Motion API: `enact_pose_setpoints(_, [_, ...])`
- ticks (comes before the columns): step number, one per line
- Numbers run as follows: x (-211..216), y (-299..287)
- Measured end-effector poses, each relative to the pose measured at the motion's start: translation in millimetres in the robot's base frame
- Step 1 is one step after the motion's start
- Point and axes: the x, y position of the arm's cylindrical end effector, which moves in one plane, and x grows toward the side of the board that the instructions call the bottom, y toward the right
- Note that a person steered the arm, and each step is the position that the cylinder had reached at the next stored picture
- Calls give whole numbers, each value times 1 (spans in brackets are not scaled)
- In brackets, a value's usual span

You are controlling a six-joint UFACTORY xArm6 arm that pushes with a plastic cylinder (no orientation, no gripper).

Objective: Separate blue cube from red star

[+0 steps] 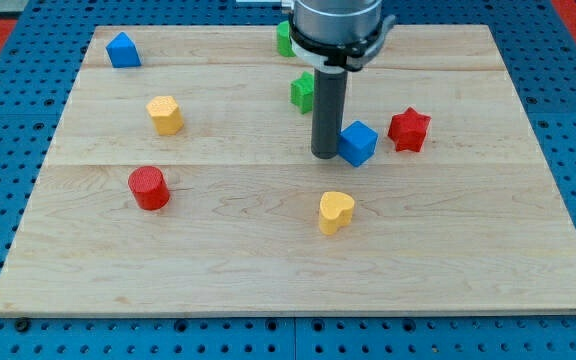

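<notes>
The blue cube (358,142) sits right of the board's middle. The red star (409,129) lies just to its right, a small gap between them. My rod comes down from the view's top, and my tip (325,155) rests on the board right against the blue cube's left side; whether it touches is hard to tell.
A green block (302,91) stands just behind the rod, another green block (284,39) at the top edge. A yellow heart (335,211) lies below the tip. A yellow block (166,114), a red cylinder (149,188) and a blue block (122,50) sit at the left.
</notes>
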Motion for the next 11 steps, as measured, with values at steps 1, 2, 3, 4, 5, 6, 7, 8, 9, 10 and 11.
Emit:
enact_pose_setpoints(1, [-4, 22])
enact_pose_setpoints(2, [-59, 63])
enact_pose_setpoints(3, [-85, 97])
enact_pose_setpoints(4, [-64, 82])
enact_pose_setpoints(5, [-35, 134])
enact_pose_setpoints(6, [-68, 143])
enact_pose_setpoints(7, [-119, 136])
enact_pose_setpoints(8, [-150, 145])
enact_pose_setpoints(9, [-172, 146])
enact_pose_setpoints(10, [-155, 98])
enact_pose_setpoints(11, [-170, 5])
